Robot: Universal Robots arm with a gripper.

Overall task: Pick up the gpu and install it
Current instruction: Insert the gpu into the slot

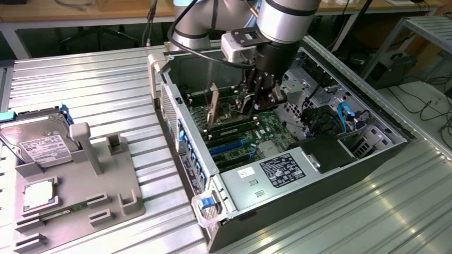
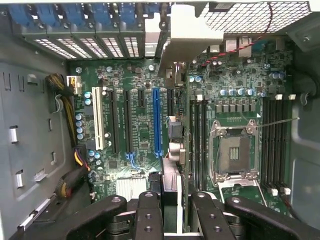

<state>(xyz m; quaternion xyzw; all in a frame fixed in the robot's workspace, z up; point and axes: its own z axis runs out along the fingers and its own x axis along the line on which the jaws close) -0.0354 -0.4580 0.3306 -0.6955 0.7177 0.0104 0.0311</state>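
Observation:
The gpu (image 1: 227, 117) is a thin dark card standing on its edge inside the open computer case (image 1: 310, 211), over the green motherboard (image 1: 247, 143). My gripper (image 1: 255, 101) is shut on its end nearest the arm. The narrow silvery bracket (image 1: 213, 101) points at the case's slotted rear wall. In the wrist view the gpu (image 2: 171, 172) shows edge-on between my black fingers (image 2: 149, 212), its bracket (image 2: 192, 37) at the rear openings. It runs beside the blue expansion slot (image 2: 157, 120). I cannot tell whether the card touches a slot.
A grey fixture (image 1: 116, 185) at the exterior view's left holds a silver hard drive (image 1: 39, 143), a processor (image 1: 39, 193) and a memory stick (image 1: 56, 214). Inside the case are the power supply (image 1: 282, 170), blue cables (image 1: 346, 114) and the open processor socket (image 2: 235, 150).

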